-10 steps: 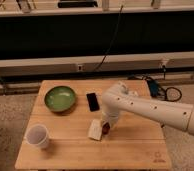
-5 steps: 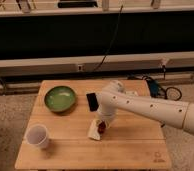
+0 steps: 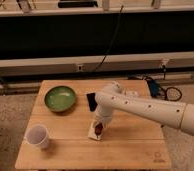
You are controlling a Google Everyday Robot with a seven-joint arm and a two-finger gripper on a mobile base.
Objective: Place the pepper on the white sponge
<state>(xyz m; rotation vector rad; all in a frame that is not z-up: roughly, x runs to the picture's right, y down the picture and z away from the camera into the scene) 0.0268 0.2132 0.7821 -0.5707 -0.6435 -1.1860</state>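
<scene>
The white sponge (image 3: 92, 133) lies flat near the middle of the wooden table (image 3: 130, 147). The small dark red-brown pepper (image 3: 98, 129) is at the tip of my gripper (image 3: 100, 125), right over the sponge's right part; whether it rests on the sponge I cannot tell. My white arm reaches in from the right and bends down to the sponge. The gripper is shut on the pepper.
A green bowl (image 3: 60, 98) sits at the back left and a white cup (image 3: 37, 136) at the front left. A black flat rectangle (image 3: 90, 102) lies just behind the sponge. A white packet (image 3: 133, 93) shows partly behind the arm. Cables (image 3: 162, 91) lie beyond the right edge.
The gripper has moved a little to the left with the pepper, from beside the sponge's right edge to over the sponge. The sponge, bowl and cup have not moved.
</scene>
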